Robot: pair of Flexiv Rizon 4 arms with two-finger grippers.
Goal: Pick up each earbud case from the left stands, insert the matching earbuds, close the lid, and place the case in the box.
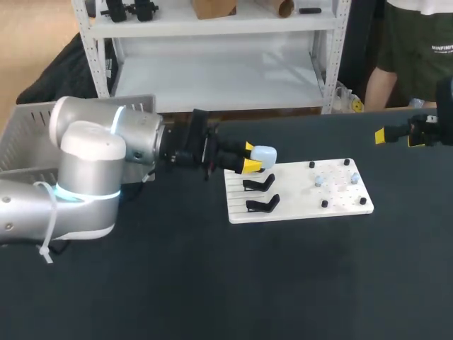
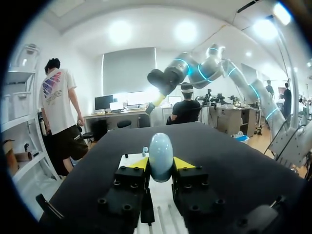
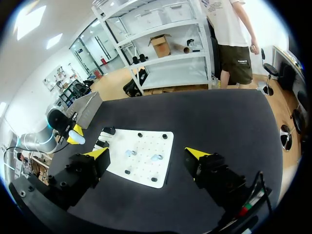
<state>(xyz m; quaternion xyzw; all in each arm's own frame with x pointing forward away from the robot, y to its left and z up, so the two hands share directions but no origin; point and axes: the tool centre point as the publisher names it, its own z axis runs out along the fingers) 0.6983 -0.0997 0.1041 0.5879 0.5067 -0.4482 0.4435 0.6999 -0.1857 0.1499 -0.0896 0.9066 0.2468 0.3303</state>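
Earbud case, pale blue: clamped between both yellow tips of my left gripper, at the white board's far left corner, just beyond two black stands. Earbuds: mid-board. My right gripper: spread wide, holding nothing, off the board's far right corner

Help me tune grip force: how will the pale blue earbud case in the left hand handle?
The earbud case looks smooth and egg-rounded, so it may slip between the left hand's fingers. Set down, it would probably roll. It looks small, hard-shelled, likely light.
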